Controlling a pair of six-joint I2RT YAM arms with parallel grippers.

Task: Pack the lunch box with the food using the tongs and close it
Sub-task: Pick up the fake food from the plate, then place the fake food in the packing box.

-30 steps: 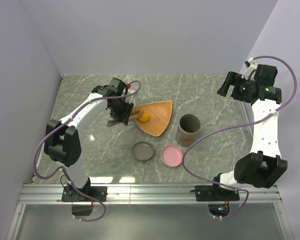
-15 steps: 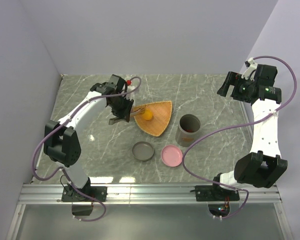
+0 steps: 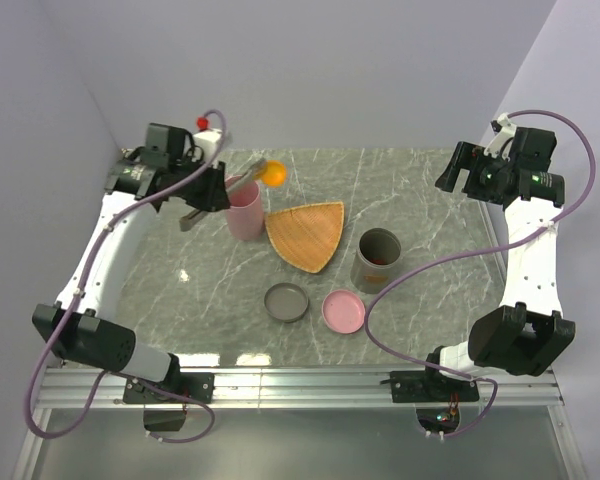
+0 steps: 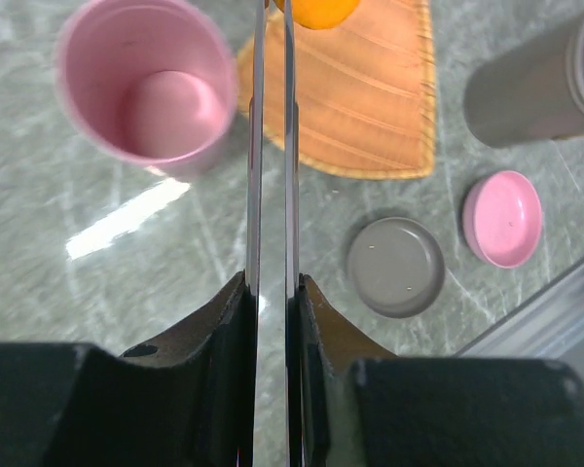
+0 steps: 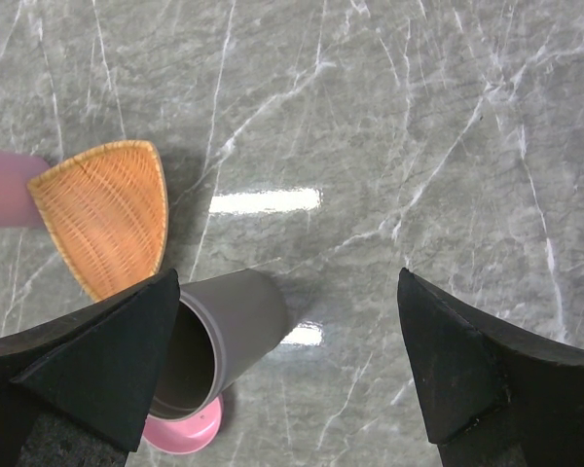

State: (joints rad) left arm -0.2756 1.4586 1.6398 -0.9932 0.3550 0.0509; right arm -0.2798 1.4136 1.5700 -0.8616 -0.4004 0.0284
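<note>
Orange food (image 4: 316, 10) | pinched at tongs (image 4: 256, 146) tips | left tool (image 4: 273, 287) clamps tongs | right tool (image 5: 289, 282) spread

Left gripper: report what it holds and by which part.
The left gripper clamps the tongs across both arms, well behind the tips, which pinch orange food.

Work surface was a table (image 3: 430, 190) with a grey-green marble-pattern top, white veins running across it. It was closed in by plain pale lavender-white panels: left wall (image 3: 30, 150), back wall (image 3: 310, 70), right wall (image 3: 585, 60). An aluminium rail (image 3: 300, 385) ran along the near edge; light left bright glare patches (image 5: 266, 201) on the glossy top.
</note>
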